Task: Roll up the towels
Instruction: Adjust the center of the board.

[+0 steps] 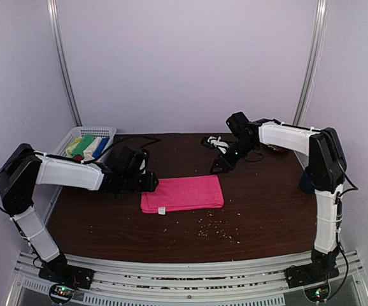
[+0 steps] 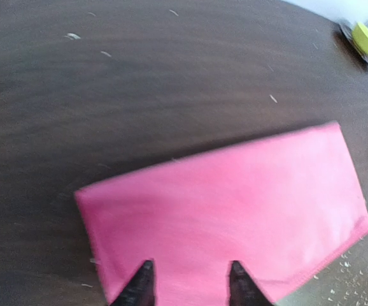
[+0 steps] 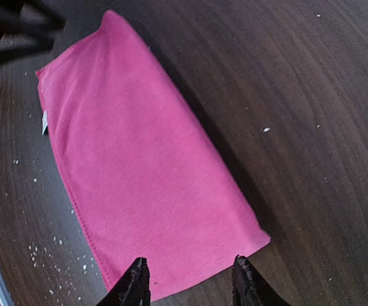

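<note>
One hot pink towel lies folded flat in a long rectangle at the middle of the dark table. My left gripper hovers at its left end. In the left wrist view the gripper is open, its fingers spread over the pink towel with nothing between them. My right gripper hangs off the towel's far right corner. Seen from the right wrist, this gripper is open too, above the near short edge of the towel. More rolled towels, green and blue, sit in the basket.
A white mesh basket stands at the back left corner, beside the left arm. White crumbs are scattered on the table in front of the towel. A small yellow-green object sits at the table's edge. Walls close in the back and both sides.
</note>
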`<state>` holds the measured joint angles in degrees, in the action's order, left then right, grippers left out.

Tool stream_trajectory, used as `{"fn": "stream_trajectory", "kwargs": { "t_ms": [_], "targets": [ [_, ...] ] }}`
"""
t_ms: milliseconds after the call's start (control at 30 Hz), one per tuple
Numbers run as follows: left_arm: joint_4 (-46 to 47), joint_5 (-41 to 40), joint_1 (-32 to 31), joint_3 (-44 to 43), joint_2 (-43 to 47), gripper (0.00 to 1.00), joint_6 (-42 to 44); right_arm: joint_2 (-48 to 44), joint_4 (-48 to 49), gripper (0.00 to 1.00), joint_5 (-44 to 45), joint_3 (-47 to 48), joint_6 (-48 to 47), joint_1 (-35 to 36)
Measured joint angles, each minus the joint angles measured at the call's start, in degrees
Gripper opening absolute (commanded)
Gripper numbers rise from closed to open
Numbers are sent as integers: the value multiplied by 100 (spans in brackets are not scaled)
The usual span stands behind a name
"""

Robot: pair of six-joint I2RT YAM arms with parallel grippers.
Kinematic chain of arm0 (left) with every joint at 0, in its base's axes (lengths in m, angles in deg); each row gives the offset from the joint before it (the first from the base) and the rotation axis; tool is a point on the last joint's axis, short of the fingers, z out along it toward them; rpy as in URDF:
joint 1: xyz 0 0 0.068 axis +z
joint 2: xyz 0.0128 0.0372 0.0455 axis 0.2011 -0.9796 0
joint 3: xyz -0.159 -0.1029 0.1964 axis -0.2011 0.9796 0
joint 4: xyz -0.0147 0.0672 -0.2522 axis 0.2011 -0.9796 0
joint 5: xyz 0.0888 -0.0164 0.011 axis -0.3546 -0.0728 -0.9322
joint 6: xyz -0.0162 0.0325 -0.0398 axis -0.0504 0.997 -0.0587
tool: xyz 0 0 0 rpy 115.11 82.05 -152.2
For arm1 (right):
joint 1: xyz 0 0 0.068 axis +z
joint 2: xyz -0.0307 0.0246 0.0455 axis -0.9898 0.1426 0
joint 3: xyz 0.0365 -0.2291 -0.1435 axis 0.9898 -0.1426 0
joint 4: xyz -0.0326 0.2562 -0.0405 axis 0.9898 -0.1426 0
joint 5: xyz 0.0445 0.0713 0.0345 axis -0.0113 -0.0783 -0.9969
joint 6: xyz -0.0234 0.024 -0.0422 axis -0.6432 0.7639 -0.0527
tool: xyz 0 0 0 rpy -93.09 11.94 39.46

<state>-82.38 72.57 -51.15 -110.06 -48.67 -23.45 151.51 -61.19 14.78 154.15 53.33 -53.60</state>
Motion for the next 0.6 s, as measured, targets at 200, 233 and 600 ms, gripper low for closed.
{"fn": "stream_trajectory", "kwargs": {
  "t_ms": [200, 233, 600],
  "targets": [
    [37, 278, -645, -299, -645, 9, -79, 726, 415, 32, -286, 391, 511, -94],
    [35, 304, -688, -297, -699, 8, -98, 813, 448, 30, -302, 400, 560, -94],
    [337, 328, -717, 341, -717, 5, -404, 1193, 863, 17, -186, 247, 1106, -179]
  ]
}}
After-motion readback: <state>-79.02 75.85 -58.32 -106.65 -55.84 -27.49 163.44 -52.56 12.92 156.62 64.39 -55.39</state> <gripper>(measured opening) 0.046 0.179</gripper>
